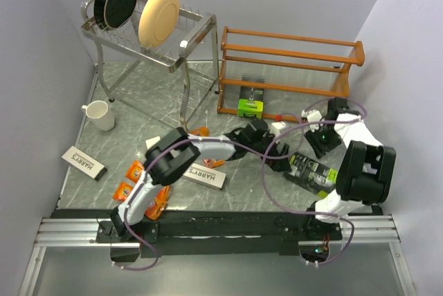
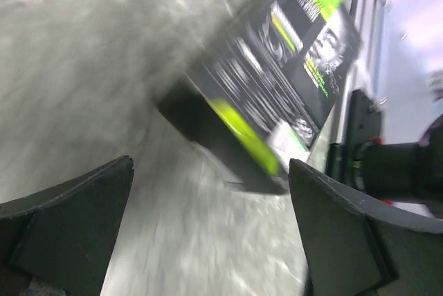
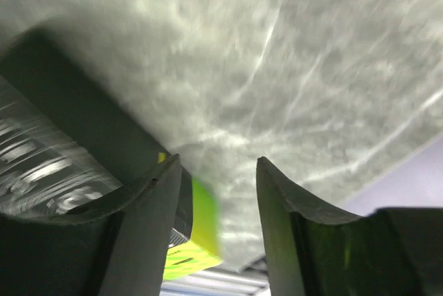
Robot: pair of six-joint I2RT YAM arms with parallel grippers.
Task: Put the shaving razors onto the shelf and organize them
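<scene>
The left gripper (image 1: 278, 148) sits mid-frame, jaws spread wide and empty. A black-and-lime pack (image 2: 270, 81) lies on the marble table (image 1: 239, 198) just ahead of it. The right gripper (image 1: 321, 141), centre-right, is parted narrowly, with nothing between its fingers. A second black-and-lime pack (image 1: 250, 104) rests on the bottom tier of the shelf (image 1: 291, 37), upper centre. White Harry's boxes (image 1: 84, 163) and orange packs (image 1: 131, 178) lie lower left.

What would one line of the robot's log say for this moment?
left gripper open, black-green pack ahead | right gripper open, empty | lime pack at shelf bottom | white boxes, orange packs on table
</scene>
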